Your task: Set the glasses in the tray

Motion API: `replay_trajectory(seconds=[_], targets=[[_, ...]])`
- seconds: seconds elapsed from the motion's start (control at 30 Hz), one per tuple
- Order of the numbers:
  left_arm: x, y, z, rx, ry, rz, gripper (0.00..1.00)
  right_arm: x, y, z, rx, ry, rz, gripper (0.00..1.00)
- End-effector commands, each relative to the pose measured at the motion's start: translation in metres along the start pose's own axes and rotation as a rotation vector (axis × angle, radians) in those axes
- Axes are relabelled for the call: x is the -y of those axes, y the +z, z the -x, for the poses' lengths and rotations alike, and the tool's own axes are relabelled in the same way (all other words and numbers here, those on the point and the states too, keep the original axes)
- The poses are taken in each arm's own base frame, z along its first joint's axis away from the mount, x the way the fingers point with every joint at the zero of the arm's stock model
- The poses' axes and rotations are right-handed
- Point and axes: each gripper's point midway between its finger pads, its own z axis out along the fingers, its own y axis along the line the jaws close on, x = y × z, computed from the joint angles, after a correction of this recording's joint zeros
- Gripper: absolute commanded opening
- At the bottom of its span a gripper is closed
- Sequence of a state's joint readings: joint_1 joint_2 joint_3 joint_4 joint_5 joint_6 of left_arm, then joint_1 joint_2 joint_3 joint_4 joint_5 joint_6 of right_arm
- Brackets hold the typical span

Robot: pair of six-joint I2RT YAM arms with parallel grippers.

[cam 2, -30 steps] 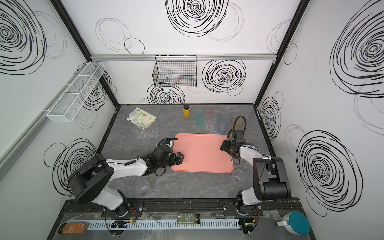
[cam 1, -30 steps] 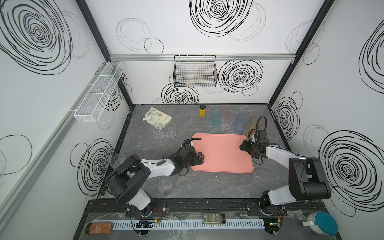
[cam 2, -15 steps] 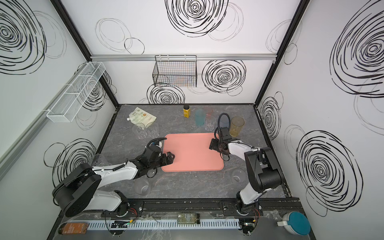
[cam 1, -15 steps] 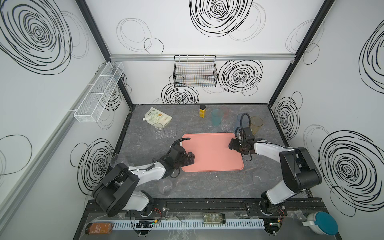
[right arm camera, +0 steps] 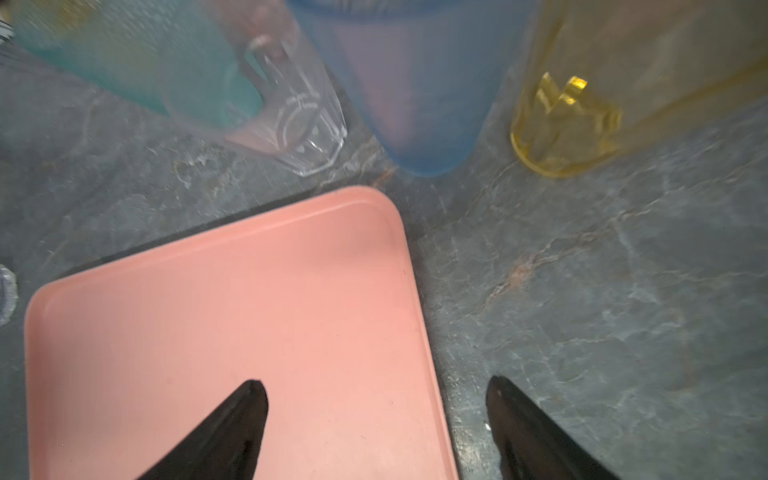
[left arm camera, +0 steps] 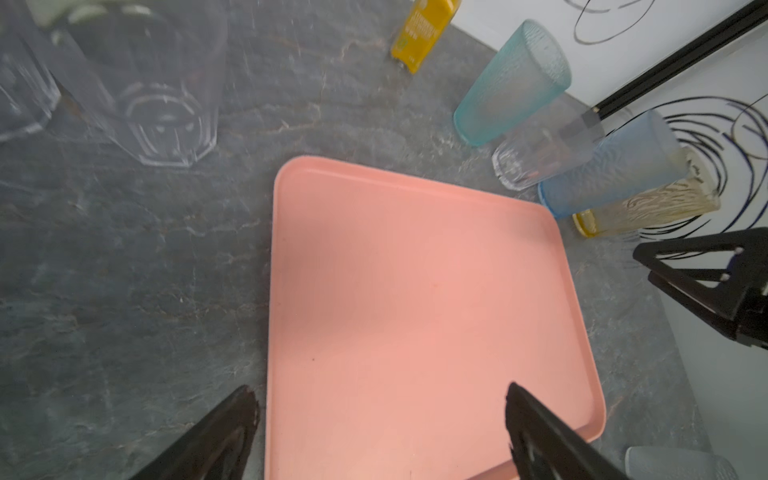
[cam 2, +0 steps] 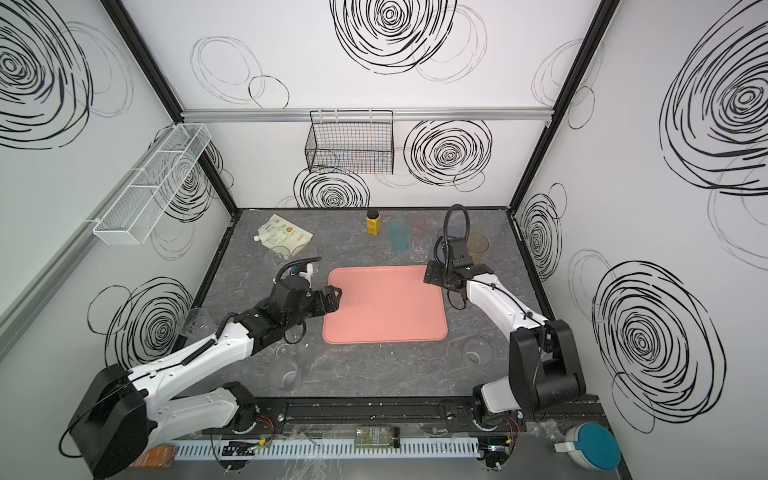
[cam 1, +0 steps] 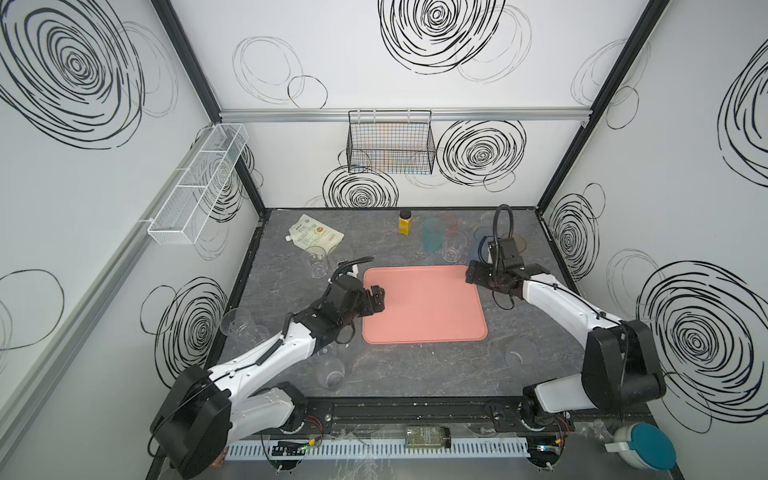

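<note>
Salmon-pink tray (cam 1: pixel 424 307) sits on the bench (cam 1: pixel 374 249); my left gripper (cam 1: pixel 376 297) straddles its left edge, my right gripper (cam 1: pixel 471 275) its far right edge, both spread wide, holding nothing.

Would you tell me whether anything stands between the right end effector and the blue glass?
Nothing visible does. The open right end effector straddles the tray edge, and only bare table lies before the blue glass; a clear glass and a yellow glass flank it.
</note>
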State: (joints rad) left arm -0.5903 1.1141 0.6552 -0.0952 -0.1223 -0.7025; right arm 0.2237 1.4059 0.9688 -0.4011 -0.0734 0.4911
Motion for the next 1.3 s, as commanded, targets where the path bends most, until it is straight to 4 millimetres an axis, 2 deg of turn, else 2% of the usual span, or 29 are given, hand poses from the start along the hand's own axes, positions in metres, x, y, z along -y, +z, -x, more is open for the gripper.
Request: replay_trajectory(seconds=[0.0, 0.1, 0.23, 0.33, 0.47, 0.67, 0.97, 1.27], targets=[[0.000, -0.023, 0.034, 0.095, 0.104, 0.057, 0.96, 0.011, -0.031, 0.025, 0.070, -0.016, -0.056, 0.85], [0.010, -0.039, 0.059, 0.181, 0.173, 0.053, 0.96, 0.016, -0.050, 0.054, 0.174, -0.013, -0.049, 0.83], [0.024, -0.054, 0.081, 0.292, 0.223, 0.025, 0.96, 0.042, -0.073, 0.094, 0.298, 0.080, -0.086, 0.80], [0.036, -0.057, 0.084, 0.346, 0.269, -0.015, 0.96, 0.064, -0.080, 0.114, 0.362, 0.173, -0.094, 0.75], [0.054, -0.051, 0.076, 0.345, 0.284, -0.065, 0.96, 0.087, -0.077, 0.131, 0.399, 0.258, -0.112, 0.70], [0.069, -0.033, 0.054, 0.301, 0.361, -0.084, 0.96, 0.107, -0.053, 0.138, 0.392, 0.343, -0.103, 0.58], [0.058, -0.022, 0.060, 0.320, 0.392, -0.047, 0.96, 0.114, -0.014, 0.138, 0.326, 0.390, -0.091, 0.41], [0.052, -0.018, 0.055, 0.321, 0.386, -0.056, 0.96, 0.120, 0.010, 0.134, 0.283, 0.403, -0.105, 0.30]])
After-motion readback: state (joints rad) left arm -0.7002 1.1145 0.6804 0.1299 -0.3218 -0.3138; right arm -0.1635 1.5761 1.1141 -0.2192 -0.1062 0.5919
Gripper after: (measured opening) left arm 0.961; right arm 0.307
